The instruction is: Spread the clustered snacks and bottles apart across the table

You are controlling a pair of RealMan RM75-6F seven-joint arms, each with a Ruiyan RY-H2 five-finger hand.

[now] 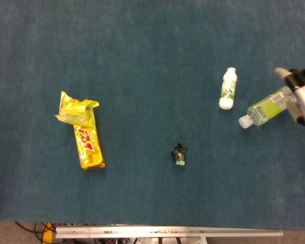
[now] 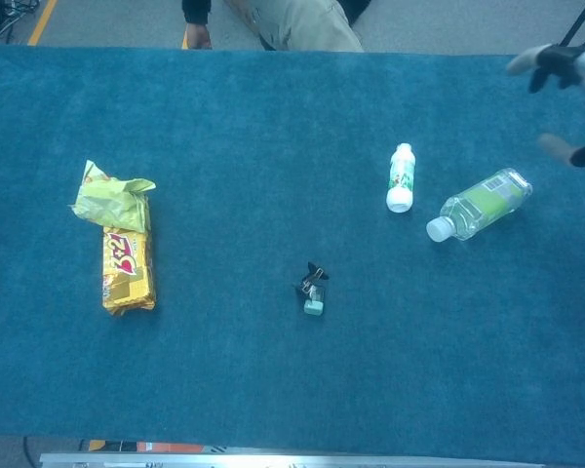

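A small white bottle (image 1: 227,89) (image 2: 401,178) lies at the right of the blue table. Just right of it a clear bottle with a green label (image 1: 268,107) (image 2: 480,203) lies on its side. At the left lies a yellow snack packet (image 1: 89,145) (image 2: 127,268), and a crumpled yellow-green bag (image 1: 75,109) (image 2: 112,200) touches its far end. My right hand (image 1: 302,96) (image 2: 565,73) hovers at the far right edge, beyond the clear bottle, fingers apart and holding nothing. Only a pale sliver at the left edge of the head view hints at my left hand.
Small dark binder clips lie against a small pale-green object near the table's middle. A person (image 2: 292,19) stands past the far edge. The metal front edge of the table (image 1: 168,233) runs along the bottom.
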